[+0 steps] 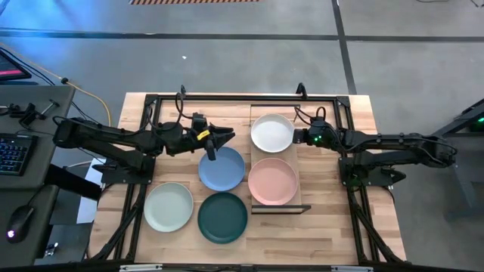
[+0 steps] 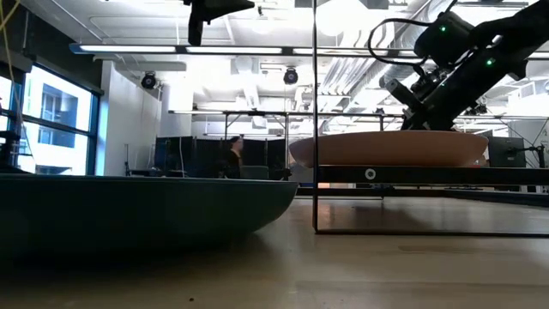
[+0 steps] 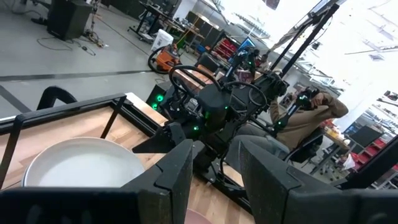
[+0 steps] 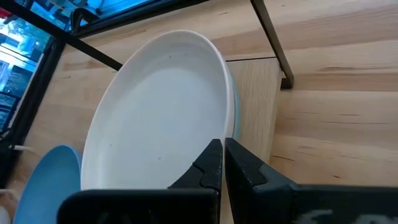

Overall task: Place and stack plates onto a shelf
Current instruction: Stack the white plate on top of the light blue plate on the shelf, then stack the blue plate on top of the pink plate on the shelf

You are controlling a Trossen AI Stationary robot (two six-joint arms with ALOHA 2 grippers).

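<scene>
The shelf point(image 1: 296, 151) is a narrow light-wood board with black frame ends. It carries the white plate point(image 1: 272, 132) at its far end and the pink plate point(image 1: 272, 181) at its near end. A pale green rim point(image 4: 234, 118) shows under the white plate. The blue plate point(image 1: 221, 169), a pale green plate point(image 1: 169, 206) and the dark teal plate point(image 1: 222, 217) lie flat on the tabletop. My left gripper point(image 1: 220, 140) hovers open, raised above the blue plate's far edge. My right gripper point(image 4: 222, 163) is shut at the white plate's right rim. My right gripper's shut fingertips point(image 4: 213, 155) stand at the white plate's rim point(image 4: 219, 134), on the side toward the table's right edge, coming in slanted from the right and above. I cannot tell whether they touch the rim. The plate lies flat on the shelf stack.
A black frame point(image 1: 151, 121) runs around the tabletop, and the shelf's thin black upright point(image 2: 315, 112) stands near the pink plate point(image 2: 390, 148). Bare wood point(image 1: 325, 219) lies to the right of the shelf. A person point(image 3: 311, 115) sits beyond the table's right side.
</scene>
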